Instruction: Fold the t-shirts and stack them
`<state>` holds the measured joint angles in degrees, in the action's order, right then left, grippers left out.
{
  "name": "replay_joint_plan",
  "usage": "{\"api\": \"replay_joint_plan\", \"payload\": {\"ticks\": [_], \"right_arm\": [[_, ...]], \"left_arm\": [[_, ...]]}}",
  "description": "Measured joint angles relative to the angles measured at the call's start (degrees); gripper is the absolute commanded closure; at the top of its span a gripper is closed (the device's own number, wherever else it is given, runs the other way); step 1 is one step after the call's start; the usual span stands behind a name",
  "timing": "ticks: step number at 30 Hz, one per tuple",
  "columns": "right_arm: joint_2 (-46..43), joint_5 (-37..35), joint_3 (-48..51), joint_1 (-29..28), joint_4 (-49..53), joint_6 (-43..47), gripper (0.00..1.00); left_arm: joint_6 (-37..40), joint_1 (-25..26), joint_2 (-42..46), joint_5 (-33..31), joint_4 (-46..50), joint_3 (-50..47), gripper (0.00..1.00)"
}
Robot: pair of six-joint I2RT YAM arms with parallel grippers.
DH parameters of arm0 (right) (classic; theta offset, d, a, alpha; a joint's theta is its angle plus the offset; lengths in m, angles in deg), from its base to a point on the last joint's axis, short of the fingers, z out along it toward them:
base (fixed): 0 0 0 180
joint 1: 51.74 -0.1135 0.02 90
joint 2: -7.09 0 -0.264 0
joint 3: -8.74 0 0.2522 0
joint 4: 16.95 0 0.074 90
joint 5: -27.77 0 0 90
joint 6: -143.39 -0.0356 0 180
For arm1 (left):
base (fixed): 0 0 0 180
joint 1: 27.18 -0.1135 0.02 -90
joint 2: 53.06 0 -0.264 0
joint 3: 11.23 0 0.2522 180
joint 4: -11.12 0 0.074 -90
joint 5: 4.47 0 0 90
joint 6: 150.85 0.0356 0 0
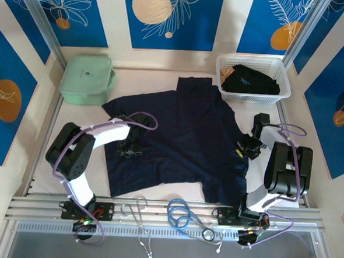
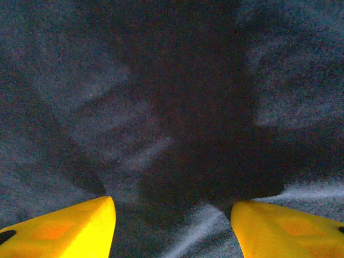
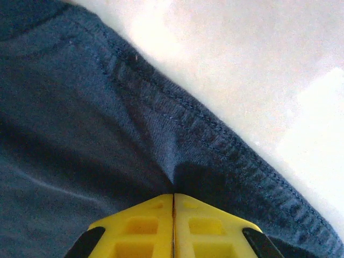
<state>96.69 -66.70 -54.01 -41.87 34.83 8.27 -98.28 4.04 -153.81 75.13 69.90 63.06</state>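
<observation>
A plain navy t-shirt (image 1: 177,135) lies spread across the white table. My left gripper (image 1: 129,147) rests over its left part. In the left wrist view its yellow fingers (image 2: 64,231) stand apart, with the left gripper (image 2: 172,226) open and the navy fabric (image 2: 161,107) flat below it. My right gripper (image 1: 246,150) is at the shirt's right edge. In the right wrist view the right gripper (image 3: 173,196) is shut, and the cloth (image 3: 107,123) bunches into its tips near the stitched hem (image 3: 215,129). A second dark t-shirt (image 1: 248,81) with a pale blue mark lies in the basket.
The white lattice basket (image 1: 252,99) stands at the back right. A mint-green zip case (image 1: 87,80) sits at the back left. Blue and white cables (image 1: 181,214) loop over the metal rail at the near edge. Bare table (image 1: 157,84) shows behind the shirt.
</observation>
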Motion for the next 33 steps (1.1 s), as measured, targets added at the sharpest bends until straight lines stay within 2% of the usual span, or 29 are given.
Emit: {"api": "replay_joint_plan", "payload": {"ticks": [10, 14, 19, 27, 33], "right_arm": [[-2.03, 0.68, 1.88, -2.86, 0.09, -4.07, 0.91], [-3.32, 0.61, 1.88, -3.78, 0.26, -4.79, 0.91], [-4.2, -0.11, 1.86, -6.38, 1.09, -4.9, 0.91], [-4.2, -2.29, -3.65, -13.46, 5.88, -1.7, 0.91], [-4.33, -3.34, -6.38, -18.4, 9.4, 2.71, 0.88]], "left_arm": [[5.29, -8.15, -5.44, -1.68, 1.03, 7.85, 0.38], [6.12, -9.77, -5.31, -2.12, 0.98, 7.58, 0.38], [6.01, -9.84, -1.66, -2.6, -0.04, 2.84, 0.36], [5.01, -9.86, 2.4, -3.74, 3.65, -0.85, 0.22], [4.92, -9.86, 5.11, -6.45, 9.35, 3.17, 0.15]]}}
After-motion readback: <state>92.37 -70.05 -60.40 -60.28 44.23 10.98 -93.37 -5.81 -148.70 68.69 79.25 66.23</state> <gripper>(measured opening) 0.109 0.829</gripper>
